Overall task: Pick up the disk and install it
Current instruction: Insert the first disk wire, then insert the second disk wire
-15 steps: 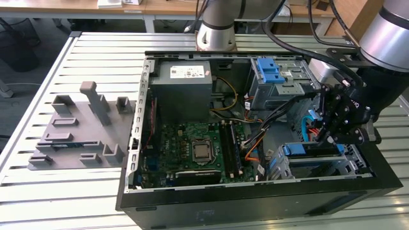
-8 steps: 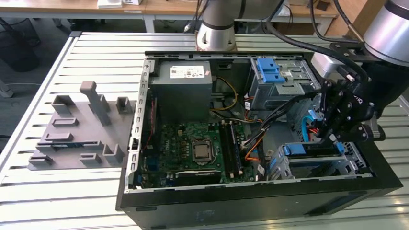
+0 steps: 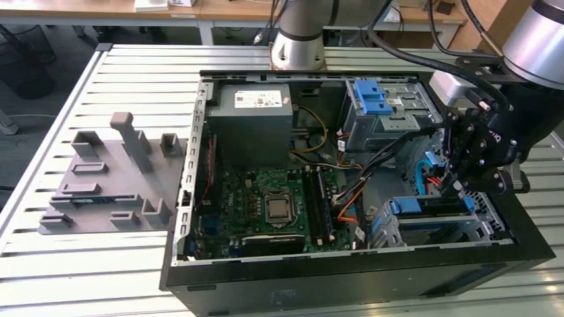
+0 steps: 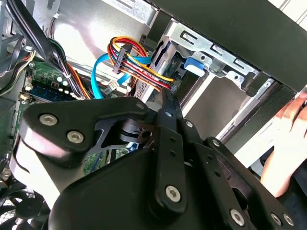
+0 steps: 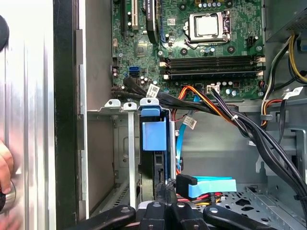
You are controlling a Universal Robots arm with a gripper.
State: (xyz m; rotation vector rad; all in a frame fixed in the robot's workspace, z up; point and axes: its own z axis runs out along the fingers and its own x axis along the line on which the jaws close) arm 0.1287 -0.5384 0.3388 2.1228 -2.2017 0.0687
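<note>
Jaws of the gripper [image 3: 460, 177] hang over the drive cage [image 3: 440, 221] at the exterior view's right of the open computer case [image 3: 352, 277]; they are pressed together. In the first wrist view the disk [image 5: 154, 163], in its blue carrier, sits upright inside the cage, just beyond the gripper's black links. A hand [image 4: 288, 143] rests outside the case.
</note>
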